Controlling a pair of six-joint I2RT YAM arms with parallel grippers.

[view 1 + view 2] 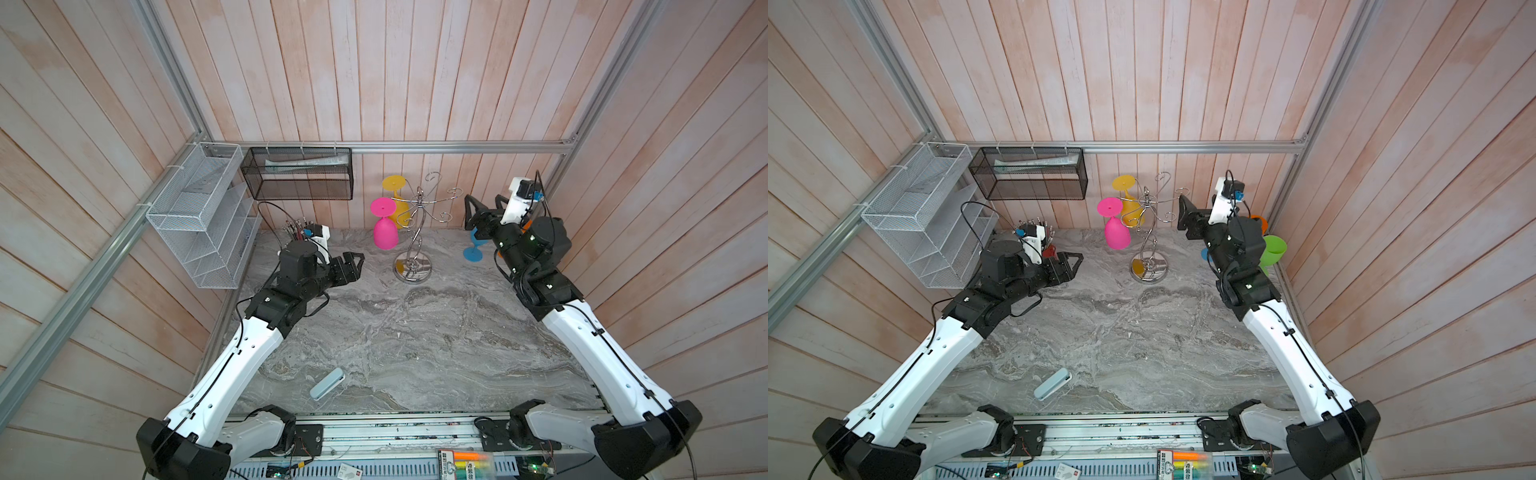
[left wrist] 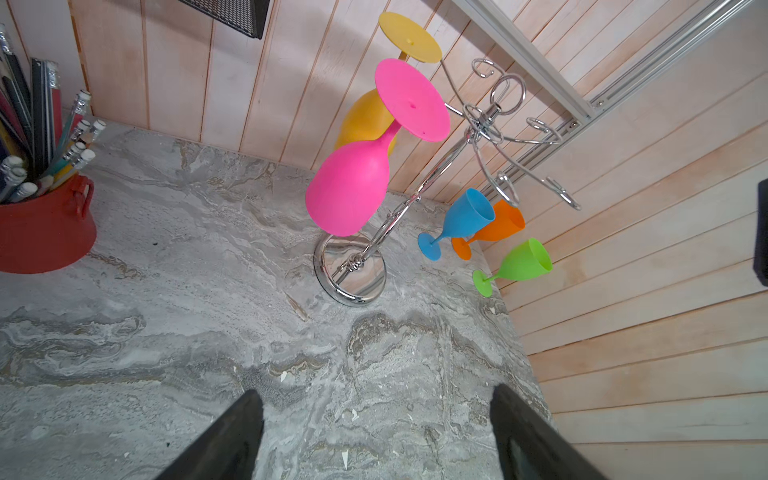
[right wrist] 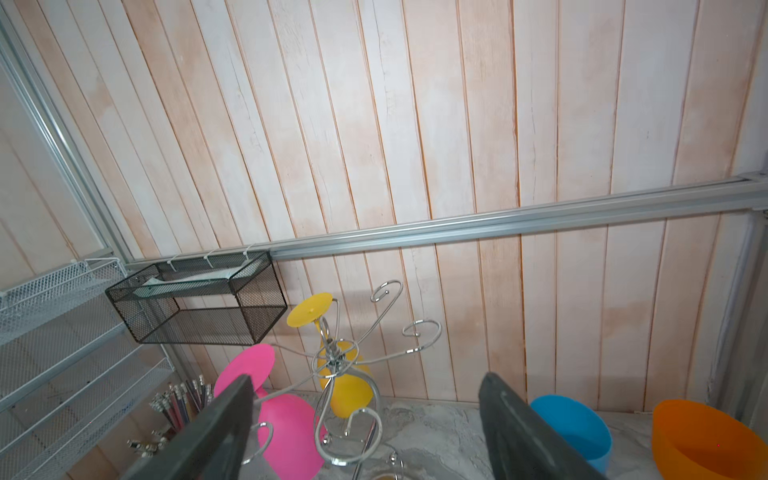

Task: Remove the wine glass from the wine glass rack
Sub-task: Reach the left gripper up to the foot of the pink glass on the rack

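The wine glass rack [image 1: 412, 237] [image 1: 1148, 237] [image 2: 482, 129] [image 3: 336, 361] stands on its round base at the back middle of the marble table in both top views. A pink wine glass [image 1: 384, 232] [image 1: 1116, 230] [image 2: 353, 187] [image 3: 286, 432] and a yellow wine glass [image 1: 400, 208] [image 1: 1130, 208] [image 2: 365, 120] [image 3: 349, 395] hang upside down from its hook arms. My left gripper [image 1: 358, 259] [image 1: 1074, 259] [image 2: 376, 392] is open and empty, well above the table, left of the pink glass. My right gripper [image 1: 471, 212] [image 1: 1183, 214] [image 3: 365, 378] is open and empty, higher than the hooks, just right of the rack.
Blue [image 2: 465, 216], orange [image 2: 498, 226] and green [image 2: 521, 262] glasses stand in the back right corner under my right arm. A red pencil cup [image 2: 45, 224] is at the back left. A white wire shelf [image 1: 199, 216] and black mesh basket [image 1: 297, 172] hang on the walls. A pale blue case [image 1: 327, 383] lies near the front.
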